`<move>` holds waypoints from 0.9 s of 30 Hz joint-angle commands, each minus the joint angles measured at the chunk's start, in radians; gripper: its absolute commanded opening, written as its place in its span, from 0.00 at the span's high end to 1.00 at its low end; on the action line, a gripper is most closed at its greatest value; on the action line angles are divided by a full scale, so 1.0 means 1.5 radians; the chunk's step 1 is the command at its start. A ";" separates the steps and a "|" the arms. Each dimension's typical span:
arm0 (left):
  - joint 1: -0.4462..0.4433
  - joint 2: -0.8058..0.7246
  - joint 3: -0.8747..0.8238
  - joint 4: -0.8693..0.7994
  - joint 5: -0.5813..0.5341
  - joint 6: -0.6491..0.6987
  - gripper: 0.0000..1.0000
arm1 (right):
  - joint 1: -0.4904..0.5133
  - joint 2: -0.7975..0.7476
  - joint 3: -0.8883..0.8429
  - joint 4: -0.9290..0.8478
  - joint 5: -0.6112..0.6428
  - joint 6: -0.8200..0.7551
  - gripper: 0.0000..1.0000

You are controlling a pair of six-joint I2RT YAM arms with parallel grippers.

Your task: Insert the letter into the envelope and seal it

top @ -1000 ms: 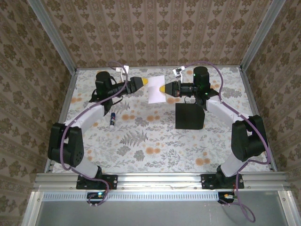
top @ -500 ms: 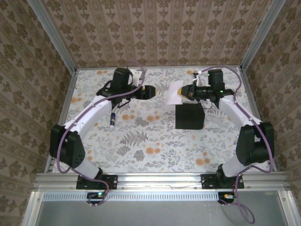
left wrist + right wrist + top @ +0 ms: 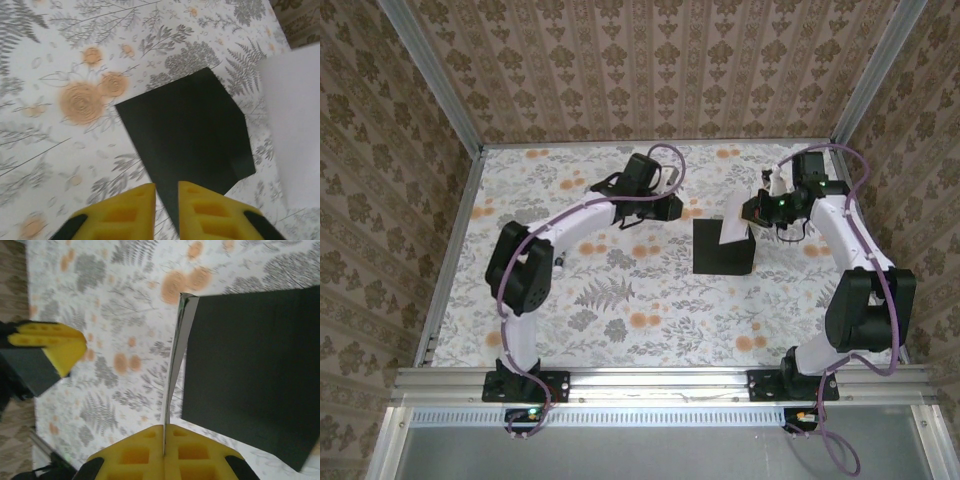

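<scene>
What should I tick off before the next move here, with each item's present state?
1. Right claw shut on letter: ok.
2. Letter's edge beside envelope: ok.
3. Envelope lying flat on table: ok.
4. Envelope open to take the letter: ok.
5. Left claw gripping envelope: not ok, it is shut and empty.
</scene>
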 commanded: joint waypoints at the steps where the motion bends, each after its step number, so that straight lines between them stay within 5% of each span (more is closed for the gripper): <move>1: -0.010 0.041 0.048 0.013 0.012 -0.018 0.91 | -0.001 0.024 0.017 -0.077 0.103 -0.072 1.00; 4: -0.019 0.072 0.067 0.018 0.014 -0.021 1.00 | -0.001 0.039 0.015 -0.092 0.146 -0.101 1.00; 27: -0.042 0.221 0.156 0.013 0.033 -0.024 1.00 | -0.027 0.148 0.026 -0.056 0.160 -0.187 1.00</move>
